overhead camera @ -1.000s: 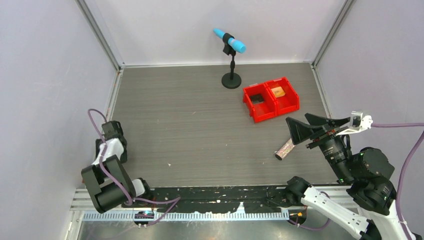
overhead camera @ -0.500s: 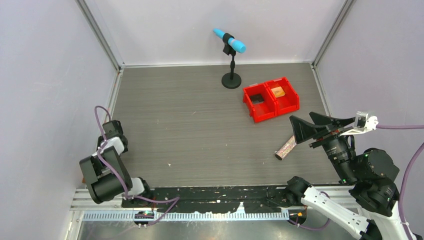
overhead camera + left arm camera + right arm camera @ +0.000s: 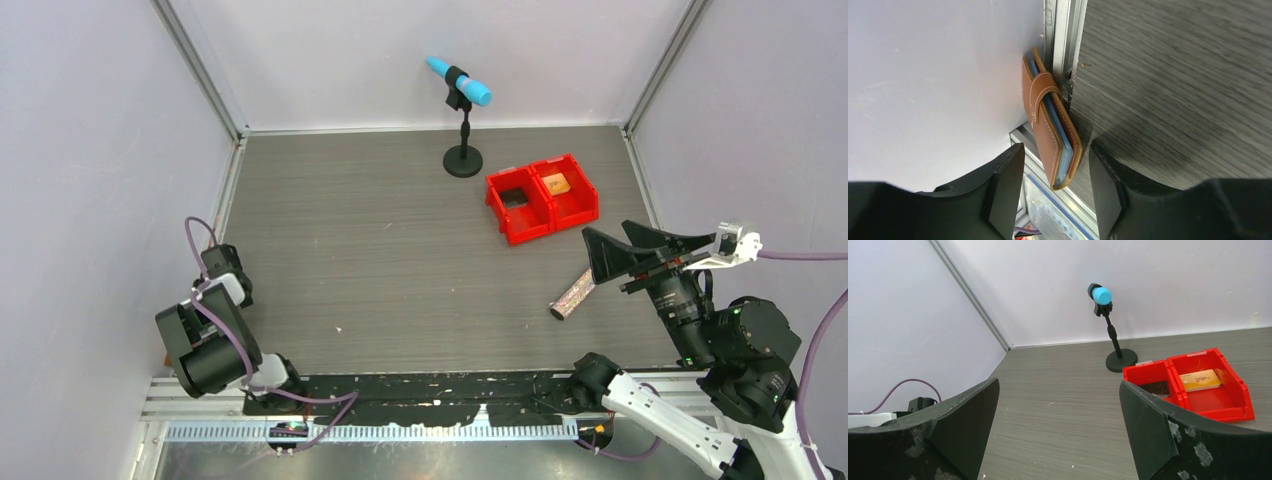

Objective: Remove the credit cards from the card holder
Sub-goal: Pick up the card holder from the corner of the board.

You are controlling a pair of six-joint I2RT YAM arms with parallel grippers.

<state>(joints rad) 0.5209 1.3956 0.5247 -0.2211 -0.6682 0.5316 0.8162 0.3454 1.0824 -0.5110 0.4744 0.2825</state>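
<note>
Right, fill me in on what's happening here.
The left gripper is at the table's left edge, its open jaws straddling the end of the brown card holder, which stands shut against the frame rail, not yet gripped. The right gripper hangs wide open and empty near the red bins.

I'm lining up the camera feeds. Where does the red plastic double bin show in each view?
Top external: the red plastic double bin sits right of centre, toward the far wall.
Left wrist: not in it.
Right wrist: low at the right edge.
Shared landmark: the black stand with a blue-tipped microphone, just left of and behind the bin in both those views; the left wrist shows neither.
</note>
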